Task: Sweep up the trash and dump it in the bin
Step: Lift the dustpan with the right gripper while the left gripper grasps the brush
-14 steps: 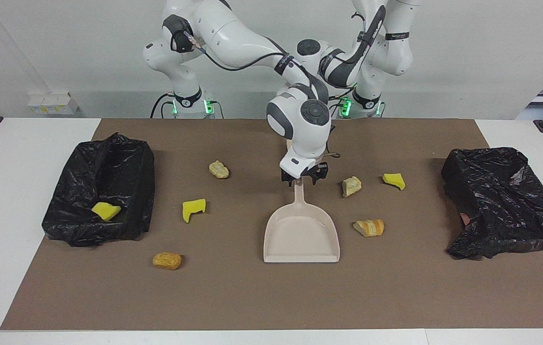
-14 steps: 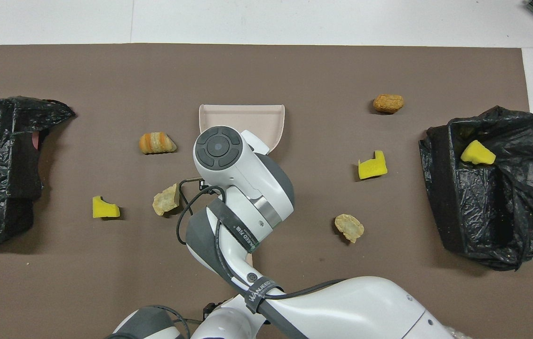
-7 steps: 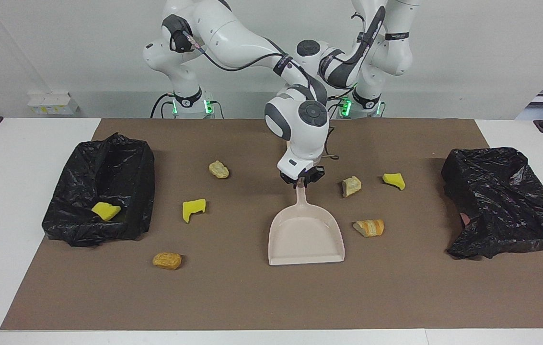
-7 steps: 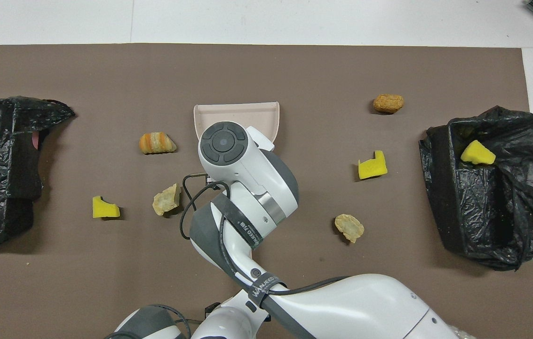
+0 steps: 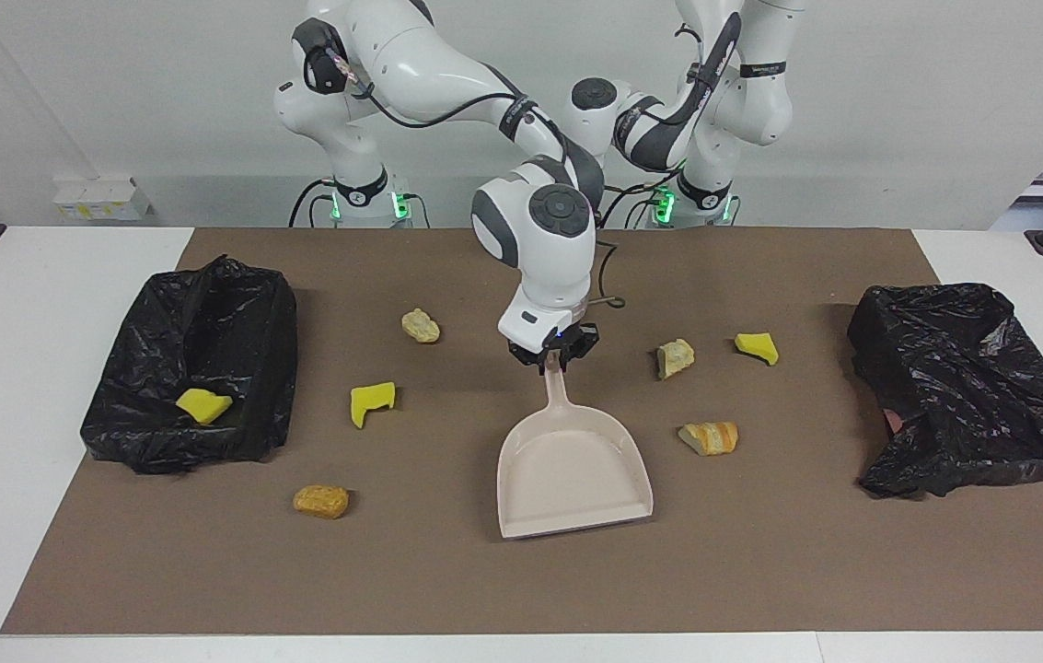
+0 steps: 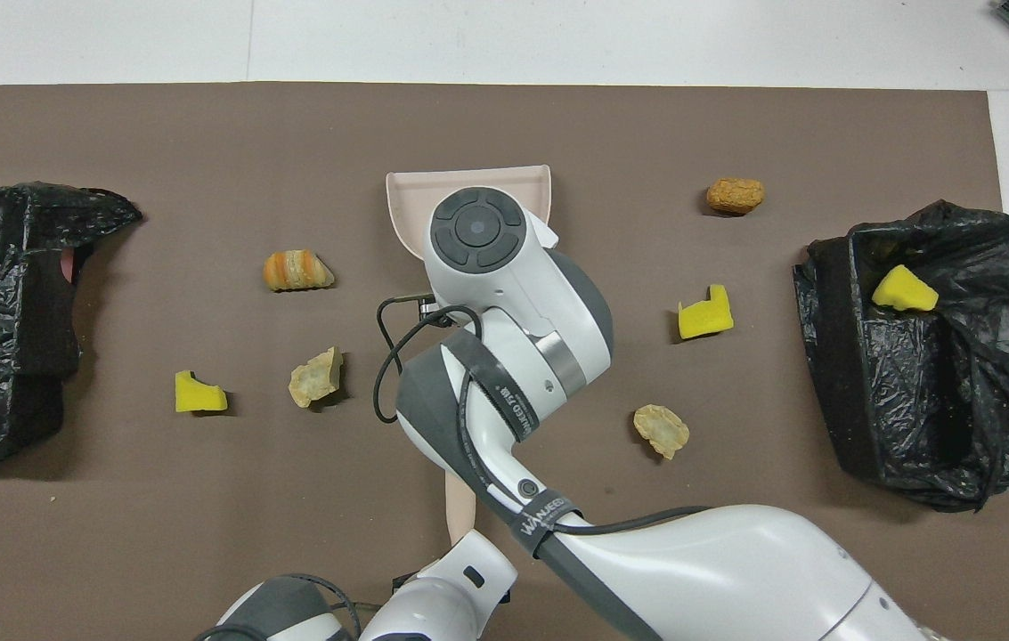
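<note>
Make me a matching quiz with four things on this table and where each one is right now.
1. dustpan
2. yellow sponge chunk
3. striped bread lump
4. orange-brown lump

A. in the black bin bag
B. beside the dustpan, toward the left arm's end
C. handle in the right end effector
D. farthest from the robots, toward the right arm's end

Pairs: 1-C, 2-A, 3-B, 4-D
</note>
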Motion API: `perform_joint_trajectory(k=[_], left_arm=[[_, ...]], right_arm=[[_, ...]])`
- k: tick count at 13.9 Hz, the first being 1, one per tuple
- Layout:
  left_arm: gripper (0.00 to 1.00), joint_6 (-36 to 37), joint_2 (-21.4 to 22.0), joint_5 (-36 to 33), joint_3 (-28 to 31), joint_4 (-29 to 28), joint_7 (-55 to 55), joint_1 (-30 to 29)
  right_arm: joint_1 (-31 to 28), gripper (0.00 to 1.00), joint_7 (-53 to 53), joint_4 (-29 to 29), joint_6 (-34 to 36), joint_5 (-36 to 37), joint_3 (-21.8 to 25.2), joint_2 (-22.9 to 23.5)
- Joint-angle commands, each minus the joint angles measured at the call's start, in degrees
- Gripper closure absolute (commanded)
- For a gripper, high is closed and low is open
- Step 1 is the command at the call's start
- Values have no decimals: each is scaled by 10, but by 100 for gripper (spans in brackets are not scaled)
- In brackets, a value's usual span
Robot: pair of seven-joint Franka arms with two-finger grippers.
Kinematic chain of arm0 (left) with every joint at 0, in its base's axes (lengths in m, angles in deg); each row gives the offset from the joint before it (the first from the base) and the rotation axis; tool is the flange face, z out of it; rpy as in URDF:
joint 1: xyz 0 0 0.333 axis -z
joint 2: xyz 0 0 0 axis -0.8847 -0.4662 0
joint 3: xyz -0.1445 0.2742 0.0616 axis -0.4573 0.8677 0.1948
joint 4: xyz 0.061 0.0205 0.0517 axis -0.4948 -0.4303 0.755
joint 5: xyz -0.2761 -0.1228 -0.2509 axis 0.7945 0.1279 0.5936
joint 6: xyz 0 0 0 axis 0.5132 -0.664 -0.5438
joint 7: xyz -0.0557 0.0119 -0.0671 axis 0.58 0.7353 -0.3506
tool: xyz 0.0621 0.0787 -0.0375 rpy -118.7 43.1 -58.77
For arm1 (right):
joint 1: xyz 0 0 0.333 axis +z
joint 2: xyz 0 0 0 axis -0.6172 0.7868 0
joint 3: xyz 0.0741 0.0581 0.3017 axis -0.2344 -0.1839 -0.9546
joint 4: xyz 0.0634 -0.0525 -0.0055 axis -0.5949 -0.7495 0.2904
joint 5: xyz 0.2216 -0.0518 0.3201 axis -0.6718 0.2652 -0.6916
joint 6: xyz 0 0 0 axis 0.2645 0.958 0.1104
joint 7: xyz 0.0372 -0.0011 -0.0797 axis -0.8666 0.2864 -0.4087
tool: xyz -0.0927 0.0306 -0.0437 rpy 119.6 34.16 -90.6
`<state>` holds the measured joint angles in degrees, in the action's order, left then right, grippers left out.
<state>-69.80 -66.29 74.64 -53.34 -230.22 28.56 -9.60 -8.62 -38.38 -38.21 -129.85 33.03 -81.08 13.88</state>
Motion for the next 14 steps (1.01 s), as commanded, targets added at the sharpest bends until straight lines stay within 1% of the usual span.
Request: perform_joint_trajectory(k=[1,2,4,7,8,12,14], left_arm=[[100,56,2,-2,5,39,2,-42],[100,84,6,-3,4,57,2,-69],[100,133,14,-21,5,85,1,-102],[100,200,19,-26,5,136,1,-176],[100,215,17,-39,4,146,1,-201],[100,223,11,-86,3,147,2,-293],[100,229,9,-104,3,146,21,-343]], right_arm=[[-42,100,-152,-56,0,6,-6,-55],[-54,100,-215,-73,0,6,-6,-65],[-66,100,-334,-96,0,13,-5,-77],[-97,100,-488,-104,5,17,-5,-78],[-108,100,-536,-109,4,18,-6,-78],[-111,100,-728,-113,-6,69,-6,-77],[-105,100,-801,-113,-10,86,-6,-71]])
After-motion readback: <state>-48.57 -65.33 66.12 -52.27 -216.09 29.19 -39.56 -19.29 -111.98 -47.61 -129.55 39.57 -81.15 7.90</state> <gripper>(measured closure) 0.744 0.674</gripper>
